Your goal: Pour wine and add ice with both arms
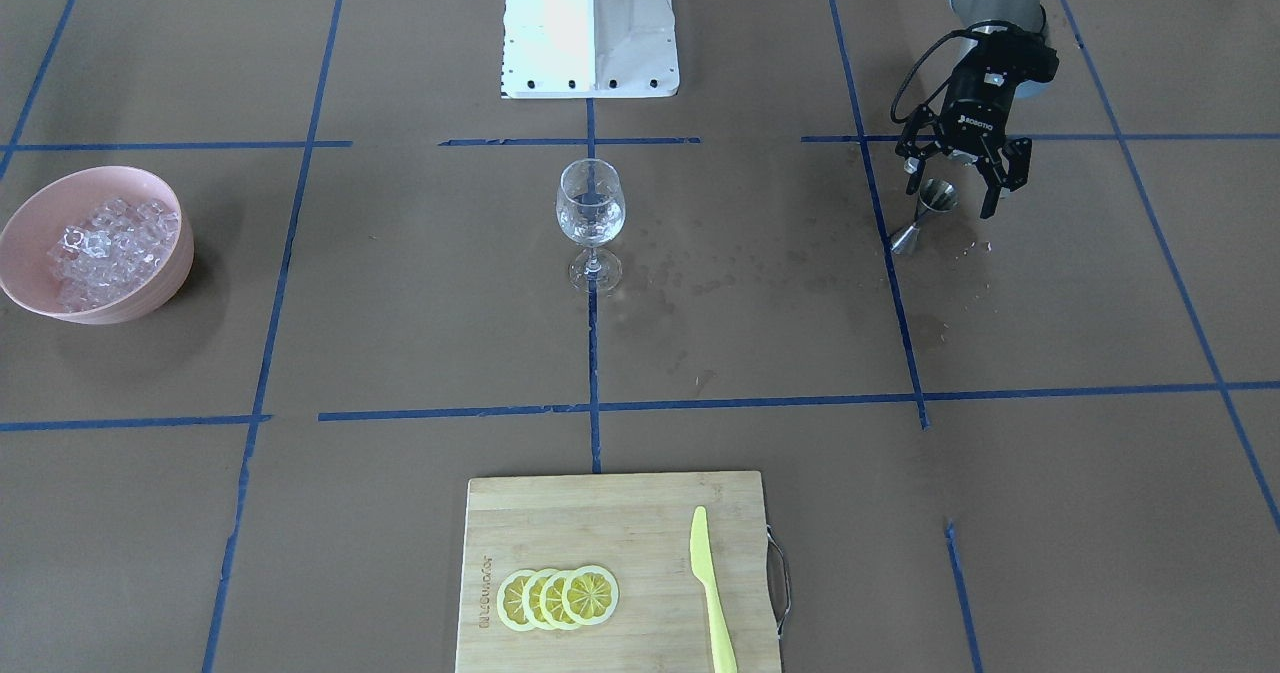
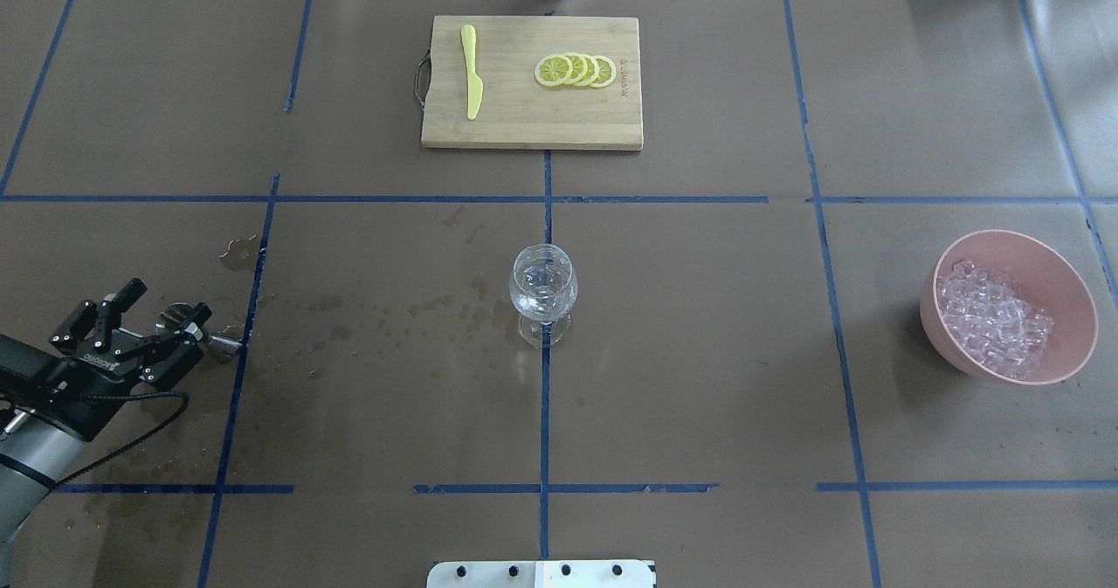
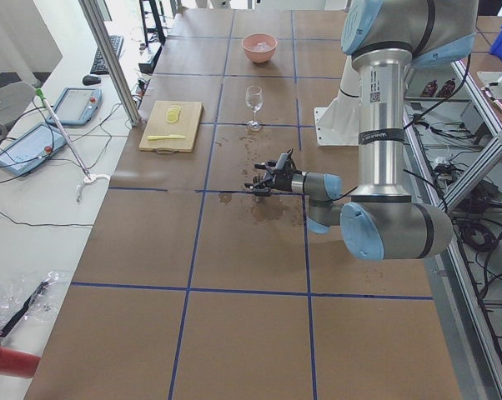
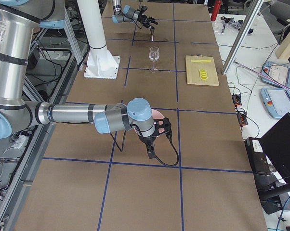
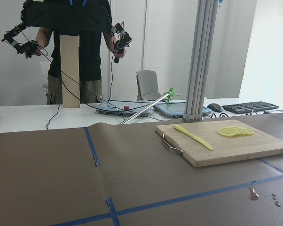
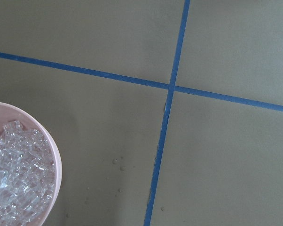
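My left gripper (image 1: 951, 201) is open low over the table on my left side, with a small metal jigger (image 1: 925, 217) standing just below its fingers; it also shows in the overhead view (image 2: 173, 300). I cannot see inside the jigger. A wine glass (image 1: 590, 215) stands at the table's centre and seems to hold a little clear wine (image 2: 541, 295). The ice (image 1: 110, 243) fills a pink bowl (image 1: 150, 298) on my right side. My right gripper (image 4: 160, 129) hangs just outside the bowl; it is open. Its wrist view shows the bowl's rim (image 6: 54, 160) and ice (image 6: 14, 183).
A wooden cutting board (image 1: 600, 523) with lemon slices (image 1: 557, 598) and a yellow knife (image 1: 712, 593) lies at the far edge. Wet splash stains (image 2: 393, 317) mark the brown paper between jigger and glass. The white pedestal (image 1: 590, 33) stands behind the glass.
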You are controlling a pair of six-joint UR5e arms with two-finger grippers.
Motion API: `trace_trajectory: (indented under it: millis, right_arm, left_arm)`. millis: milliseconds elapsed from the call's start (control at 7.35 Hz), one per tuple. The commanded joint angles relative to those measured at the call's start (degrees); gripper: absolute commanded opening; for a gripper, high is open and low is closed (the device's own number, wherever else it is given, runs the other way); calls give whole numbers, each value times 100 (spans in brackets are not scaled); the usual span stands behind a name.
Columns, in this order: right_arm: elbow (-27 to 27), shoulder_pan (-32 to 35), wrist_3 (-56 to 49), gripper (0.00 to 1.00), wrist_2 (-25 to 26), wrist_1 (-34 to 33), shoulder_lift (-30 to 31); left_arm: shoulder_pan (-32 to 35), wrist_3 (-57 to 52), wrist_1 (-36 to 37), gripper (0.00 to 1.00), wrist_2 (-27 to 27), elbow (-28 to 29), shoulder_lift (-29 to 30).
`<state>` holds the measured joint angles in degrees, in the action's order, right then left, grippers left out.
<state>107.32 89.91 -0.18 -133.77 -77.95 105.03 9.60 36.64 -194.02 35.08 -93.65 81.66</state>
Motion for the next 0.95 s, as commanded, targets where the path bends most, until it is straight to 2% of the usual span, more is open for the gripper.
trace_trajectory:
  millis: [0, 136, 272, 544, 816]
  right_arm:
    - [-18, 0, 0, 100, 0, -1, -9]
    - [-18, 0, 0, 100, 0, -1, -9]
    - [-18, 0, -8, 100, 0, -1, -9]
    - [-9, 0, 0, 100, 0, -1, -17]
    - [-9, 0, -8, 100, 0, -1, -18]
  left_arm:
    - [128, -813, -145, 100, 374, -320, -44]
    - [582, -851, -76, 100, 882, -312, -62]
    - [1161, -921, 90, 100, 1618, -303, -71]
    - [2504, -1001, 1185, 100, 3277, -303, 16]
    - [3972, -1684, 2371, 100, 4826, -303, 296]
